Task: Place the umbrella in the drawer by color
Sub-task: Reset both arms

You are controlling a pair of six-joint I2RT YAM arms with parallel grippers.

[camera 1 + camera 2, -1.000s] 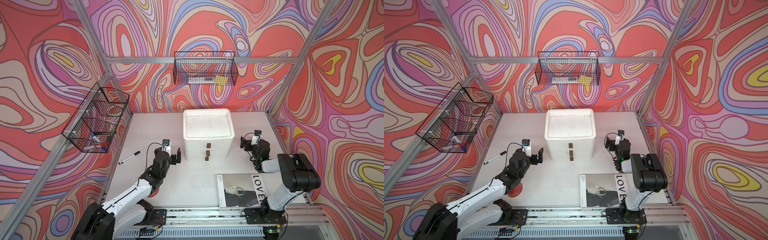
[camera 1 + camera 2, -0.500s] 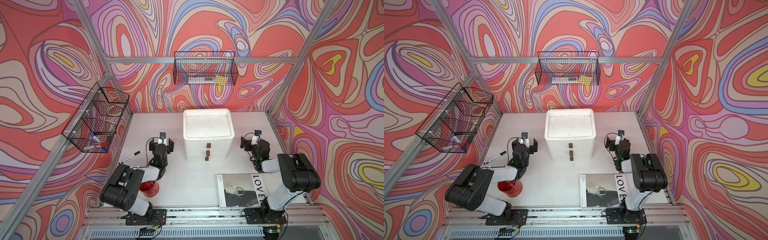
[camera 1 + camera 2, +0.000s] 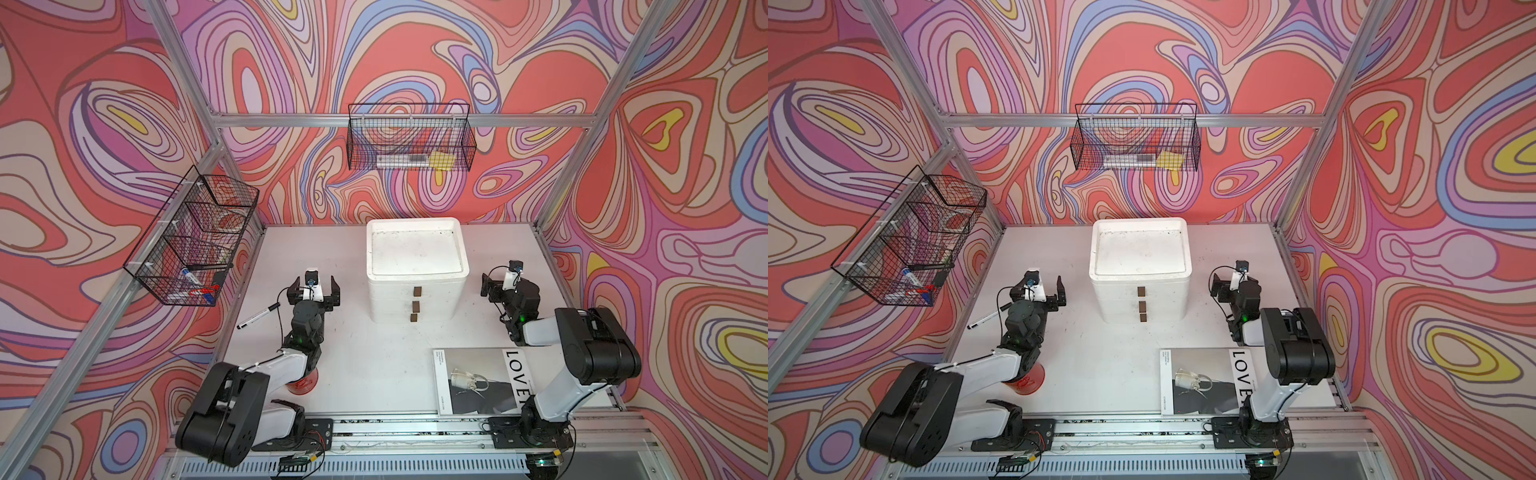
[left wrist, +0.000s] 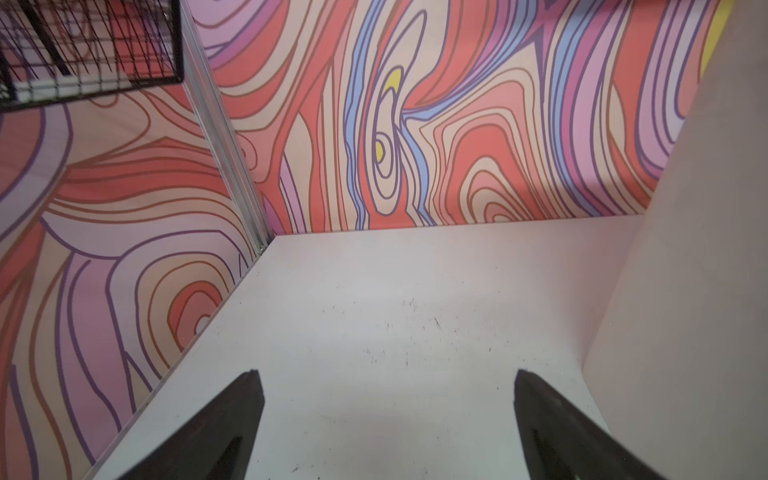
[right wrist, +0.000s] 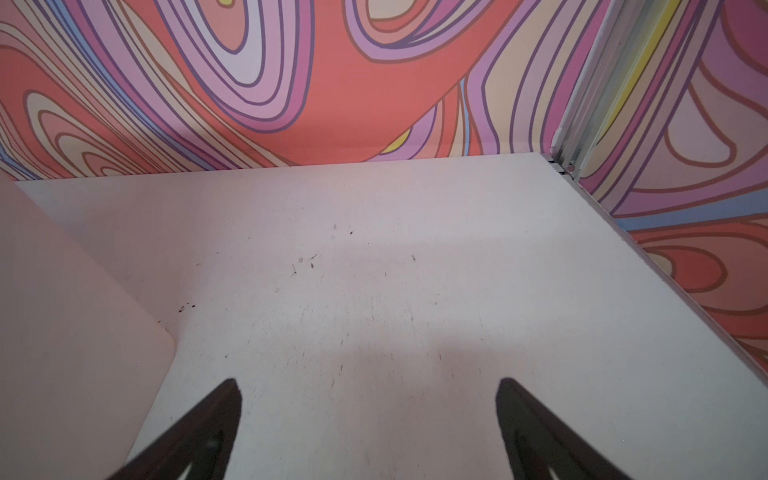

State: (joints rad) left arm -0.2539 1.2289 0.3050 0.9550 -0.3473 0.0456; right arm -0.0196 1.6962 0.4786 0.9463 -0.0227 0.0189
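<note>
We see both arms low over the white table, 1 on each side of the white chest of drawers, which stands in the middle toward the back wall. Its 3 drawers are all pushed in. Each has a small brown handle on the front, and the 3 handles sit in a column.

The left gripper is to the left of the chest and points toward the back wall. Its jaws are spread wide with nothing between them (from its own wrist camera we see only bare tabletop in the gap). The right gripper is to the right of the chest, well apart from it. Its jaws are just as wide and hold nothing.

We cannot tell where the umbrella is in any view. A red round thing sits on the table near the front edge, half hidden under the left arm, and we cannot tell what it is.

A white pen with a black cap lies slanted on the table just left of the left gripper, not touching it. A magazine lies flat near the front, beside the base of the right arm. There are 2 wire baskets, 1 on the left wall and 1 on the back wall.
</note>
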